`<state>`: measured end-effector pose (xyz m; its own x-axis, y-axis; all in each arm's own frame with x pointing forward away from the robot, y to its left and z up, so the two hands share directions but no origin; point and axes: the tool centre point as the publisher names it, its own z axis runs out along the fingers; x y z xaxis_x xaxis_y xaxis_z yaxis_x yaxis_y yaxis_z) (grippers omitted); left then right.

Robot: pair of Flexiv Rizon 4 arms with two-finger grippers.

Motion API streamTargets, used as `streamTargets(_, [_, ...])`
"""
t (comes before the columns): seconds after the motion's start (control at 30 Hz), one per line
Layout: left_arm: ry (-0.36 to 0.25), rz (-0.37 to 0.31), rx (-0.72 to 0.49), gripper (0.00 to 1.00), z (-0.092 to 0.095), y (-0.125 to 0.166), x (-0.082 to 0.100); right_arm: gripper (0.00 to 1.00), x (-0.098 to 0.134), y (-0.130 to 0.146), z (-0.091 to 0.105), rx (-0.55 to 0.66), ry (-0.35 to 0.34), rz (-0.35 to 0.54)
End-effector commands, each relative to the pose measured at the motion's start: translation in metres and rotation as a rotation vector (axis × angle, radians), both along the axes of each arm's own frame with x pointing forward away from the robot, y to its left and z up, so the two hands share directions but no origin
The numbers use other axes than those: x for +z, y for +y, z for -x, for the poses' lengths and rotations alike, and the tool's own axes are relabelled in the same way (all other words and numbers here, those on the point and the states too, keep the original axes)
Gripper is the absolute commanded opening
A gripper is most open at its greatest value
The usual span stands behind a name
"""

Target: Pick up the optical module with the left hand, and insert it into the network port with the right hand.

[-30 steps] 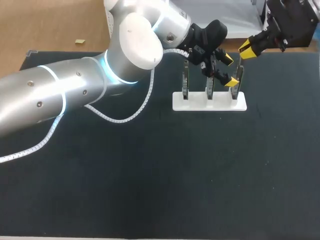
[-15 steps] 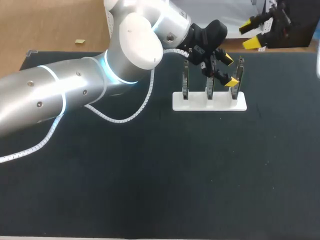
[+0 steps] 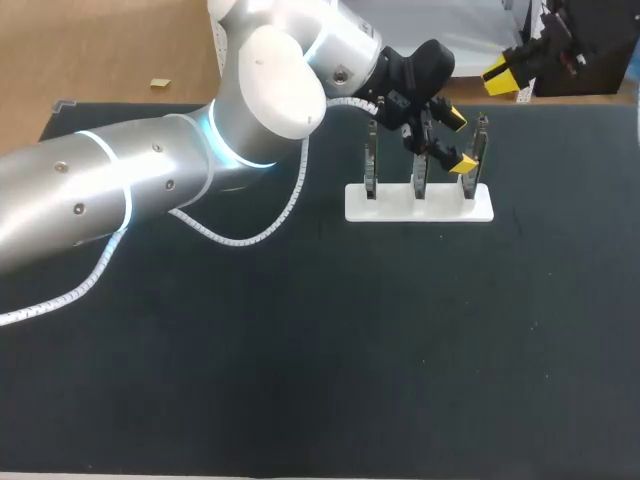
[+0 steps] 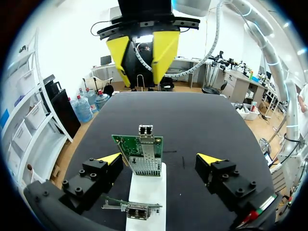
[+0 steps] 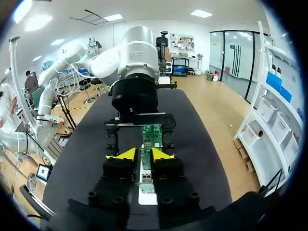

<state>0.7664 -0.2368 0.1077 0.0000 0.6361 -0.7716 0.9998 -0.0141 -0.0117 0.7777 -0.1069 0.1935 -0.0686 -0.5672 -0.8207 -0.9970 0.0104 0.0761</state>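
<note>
Three upright circuit cards stand in a white holder [image 3: 420, 205]. My left gripper [image 3: 458, 140] is open at the right-hand card [image 3: 479, 150], its fingers on either side and not touching. In the left wrist view that green card with a metal network port [image 4: 142, 154] stands between the open left gripper [image 4: 159, 158]. My right gripper [image 3: 503, 72] hangs past the table's far edge, shut, with nothing seen in it. It faces the holder, and the green card [image 5: 152, 136] shows beyond the right gripper [image 5: 143, 154]. I cannot pick out a loose optical module.
The holder [image 4: 146, 192] rests on a black mat [image 3: 300, 350] that covers the table. A second card [image 4: 132, 208] stands nearer the left wrist. The left arm [image 3: 150, 180] lies across the mat's far left part.
The right gripper stayed past the table's far edge, rose a little, opened on the way and has come together again. The left arm has kept still.
</note>
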Motion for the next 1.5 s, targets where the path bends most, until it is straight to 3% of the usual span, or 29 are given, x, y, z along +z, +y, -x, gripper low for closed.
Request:
streamTargets(0.03, [0.003,-0.005,-0.002,1.0,-0.002,-0.001,0.001,0.0,-0.003,0.003,0.004,0.0,-0.014,0.018])
streamTargets(0.7, [0.003,-0.005,-0.002,1.0,-0.002,-0.001,0.001,0.0,-0.034,-0.002,0.003,0.017,0.001,0.049])
streamTargets(1.5, [0.003,-0.005,-0.002,1.0,-0.002,-0.001,0.001,0.0,-0.044,0.0,0.005,0.014,0.024,0.061])
